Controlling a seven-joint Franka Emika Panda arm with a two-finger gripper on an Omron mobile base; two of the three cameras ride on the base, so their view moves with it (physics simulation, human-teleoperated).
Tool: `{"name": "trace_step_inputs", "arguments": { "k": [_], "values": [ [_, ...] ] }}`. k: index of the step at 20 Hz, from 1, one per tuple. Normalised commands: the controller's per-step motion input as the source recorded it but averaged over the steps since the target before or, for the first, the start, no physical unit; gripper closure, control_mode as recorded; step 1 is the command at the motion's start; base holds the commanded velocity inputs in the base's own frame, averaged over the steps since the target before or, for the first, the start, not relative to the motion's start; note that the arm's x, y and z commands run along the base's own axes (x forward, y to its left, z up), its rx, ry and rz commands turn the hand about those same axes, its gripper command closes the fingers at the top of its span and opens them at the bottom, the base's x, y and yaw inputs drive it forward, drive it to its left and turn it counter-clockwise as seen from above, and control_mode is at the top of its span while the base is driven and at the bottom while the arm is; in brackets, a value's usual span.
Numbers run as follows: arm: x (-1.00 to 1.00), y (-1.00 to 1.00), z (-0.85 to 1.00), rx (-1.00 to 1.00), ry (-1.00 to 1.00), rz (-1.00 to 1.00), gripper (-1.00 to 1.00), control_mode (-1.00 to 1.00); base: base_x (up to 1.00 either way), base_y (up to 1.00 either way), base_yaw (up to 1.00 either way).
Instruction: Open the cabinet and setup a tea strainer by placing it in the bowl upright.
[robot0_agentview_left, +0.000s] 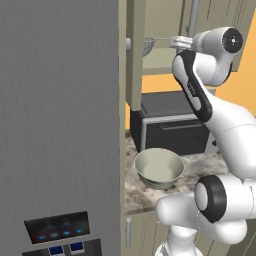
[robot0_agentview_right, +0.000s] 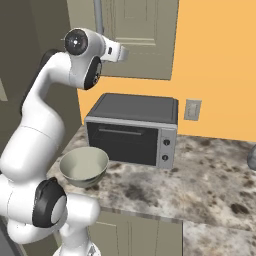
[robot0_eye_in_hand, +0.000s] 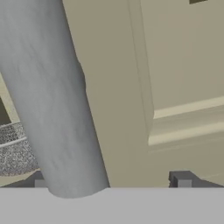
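While the bowl (robot0_agentview_left: 159, 168) waits empty on the speckled bench (robot0_agentview_right: 200, 175), just in front of the black oven (robot0_agentview_right: 134, 128) at about seven o'clock from it in the right base view, the arm reaches up past both toward the cabinet (robot0_agentview_right: 140, 37). In the hand view the fingers (robot0_eye_in_hand: 112, 180) stand wide apart and hold nothing, with the grey bar handle (robot0_eye_in_hand: 52, 100) rising between them, close to the left tip and well clear of the right one; I cannot tell whether it touches. Beyond the handle lies the panelled door, and at nine o'clock of that view a patch of wire mesh shows past the bar. The left base view places this tea strainer (robot0_agentview_left: 149, 46) on a cabinet shelf, at about twelve o'clock above the bowl, its thin handle pointing toward the wrist. The cabinet door nearest the camera seems swung out edge-on, so the shelf is partly exposed.

I judge the opening step to be in hand. Next the fingers need to close on the bar and draw the door outward along its arc; only then is a clean reach to the strainer likely.
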Motion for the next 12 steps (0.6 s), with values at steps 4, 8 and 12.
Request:
{"name": "trace_step_inputs", "arguments": {
  "k": [4, 8, 12],
  "values": [
    [0.66, 0.0, 0.0, -0.05, -0.03, 0.0, 1.0, -1.0, 0.0, 0.0, 0.0],
    [0.41, -0.14, 0.0, -0.05, -0.06, -0.04, 1.0, -1.0, 0.0, 0.0, 0.0],
    [0.21, -0.39, 0.0, -0.05, -0.08, -0.11, 1.0, -1.0, 0.0, 0.0, 0.0]
  ]
}}
